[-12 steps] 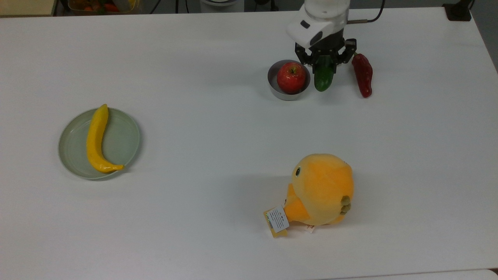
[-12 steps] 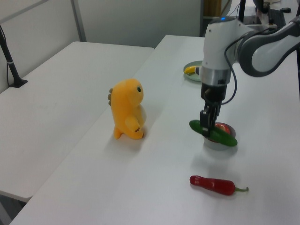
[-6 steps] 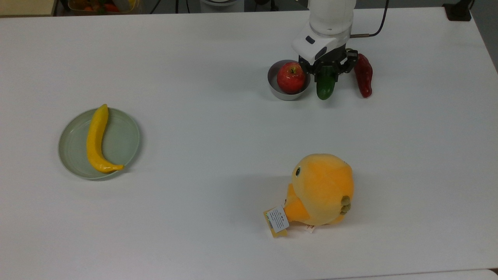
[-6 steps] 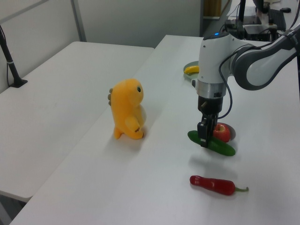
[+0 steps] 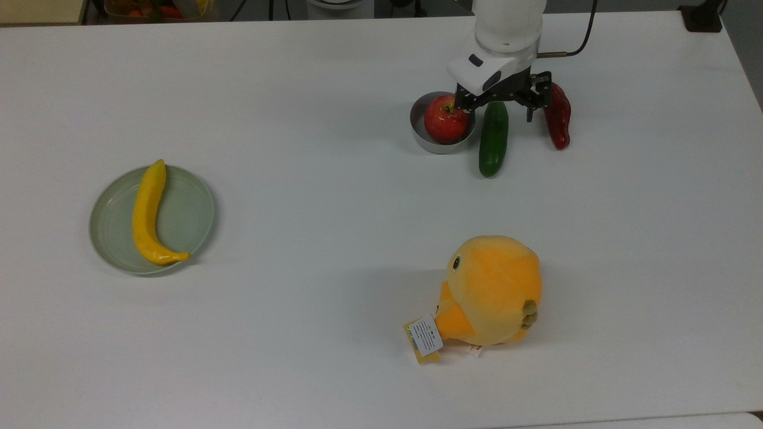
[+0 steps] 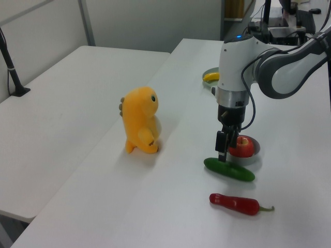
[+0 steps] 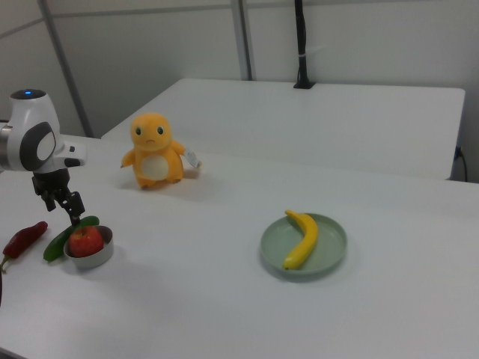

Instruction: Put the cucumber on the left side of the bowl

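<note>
The dark green cucumber (image 5: 493, 138) (image 6: 229, 169) (image 7: 60, 238) lies flat on the white table. In the top view it is just right of the small grey bowl (image 5: 438, 146) (image 6: 254, 154) (image 7: 90, 259), between the bowl and a red chili pepper. A red apple (image 5: 446, 118) sits in the bowl. My gripper (image 5: 495, 107) (image 6: 223, 151) (image 7: 63, 206) hangs open just above the cucumber's far end, fingers spread to either side and holding nothing.
The red chili pepper (image 5: 557, 116) (image 6: 235, 203) lies at the top view's right of the cucumber. An orange plush toy (image 5: 492, 289) (image 6: 139, 121) stands nearer the front. A pale green plate (image 5: 199, 208) (image 7: 329, 243) holding a banana (image 5: 149, 214) sits far to the top view's left.
The gripper came down with the cucumber, then opened and let it go. The cucumber now rests on the table beside the bowl, and the fingers stand apart above it.
</note>
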